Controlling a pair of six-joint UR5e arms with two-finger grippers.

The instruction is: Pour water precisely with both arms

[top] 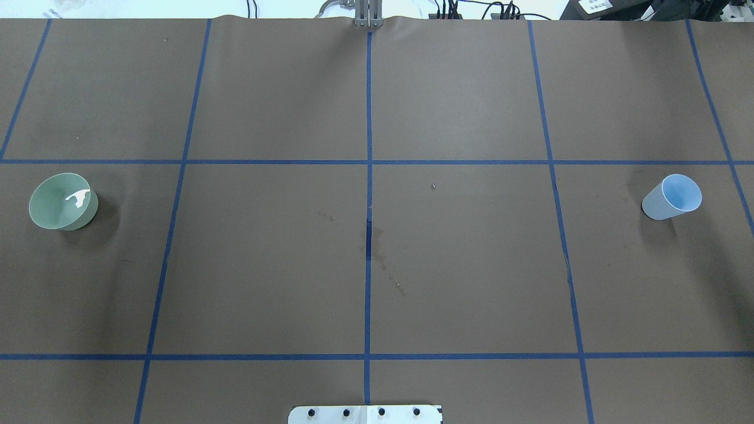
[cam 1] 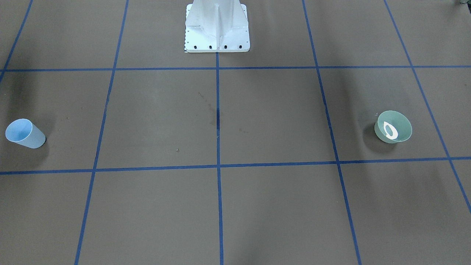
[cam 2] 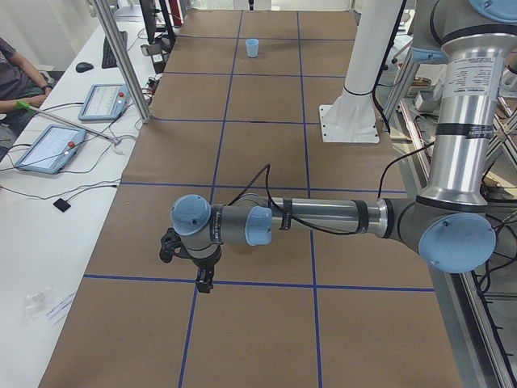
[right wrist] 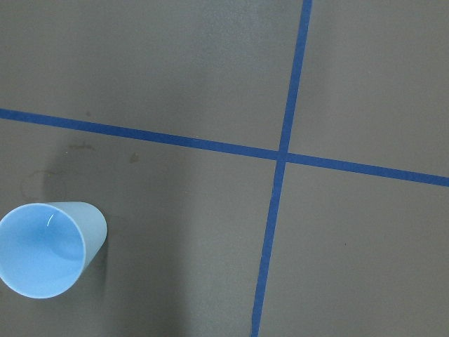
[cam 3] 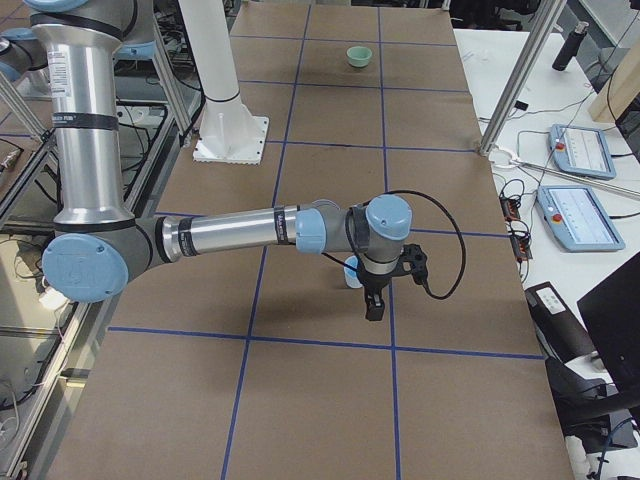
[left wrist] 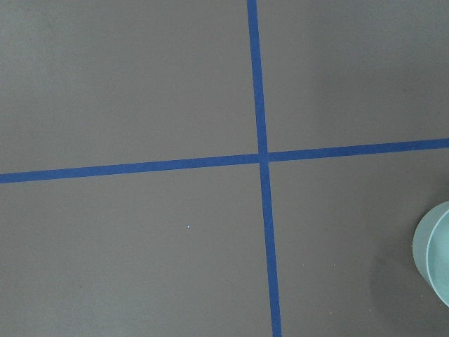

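Blue tape cross (left wrist: 263,157), brown table (left wrist: 126,84), perhaps a pale cup (left wrist: 435,256)

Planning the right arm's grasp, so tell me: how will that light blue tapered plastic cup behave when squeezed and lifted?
The light blue tapered plastic cup stands on its narrower base, so a sideways nudge would probably tip it. Its wall looks thin, so it is likely light and may flex under a squeeze.

Two arms (cam 2: 323,217) (cam 3: 240,232), one blue cup (cam 1: 25,133), maybe one bowl (cam 1: 401,124)
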